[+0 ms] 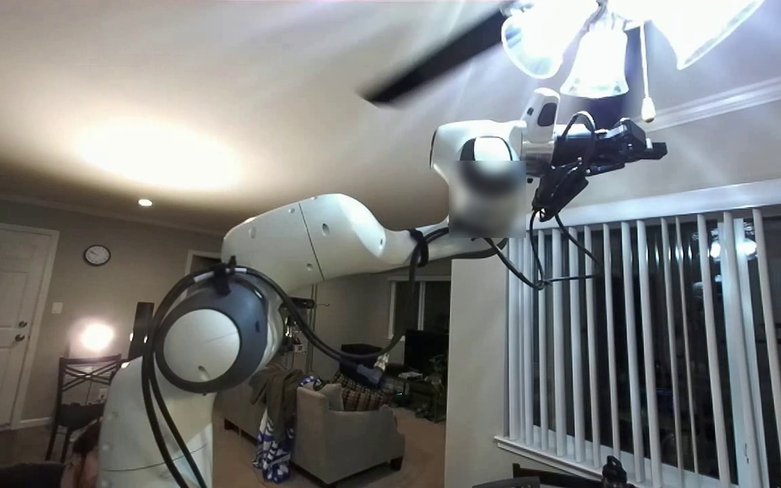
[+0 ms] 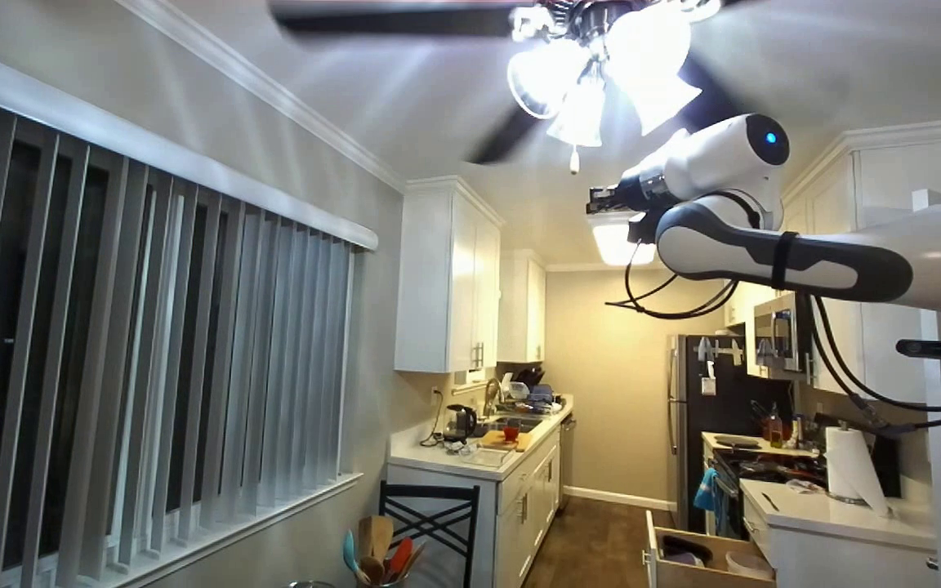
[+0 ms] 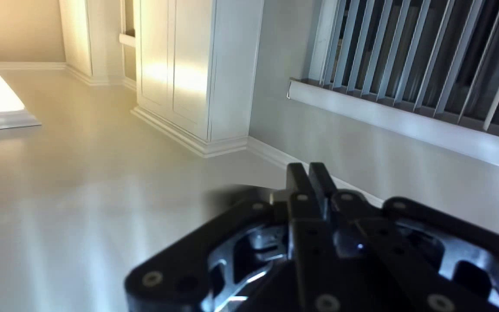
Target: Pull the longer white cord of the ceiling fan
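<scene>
A: Pincer state?
B: Tips basically together per wrist cam; cord end btwn.
A: And longer white cord?
B: Hangs approx. vert. from ceiling fan, end held in pincer.

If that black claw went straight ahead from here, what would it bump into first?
The gripper would probably meet the grey wall first, near the white cabinet; depth is hard to judge. The longer white cord reaches down to the fingertips, which already hold its end.
</scene>
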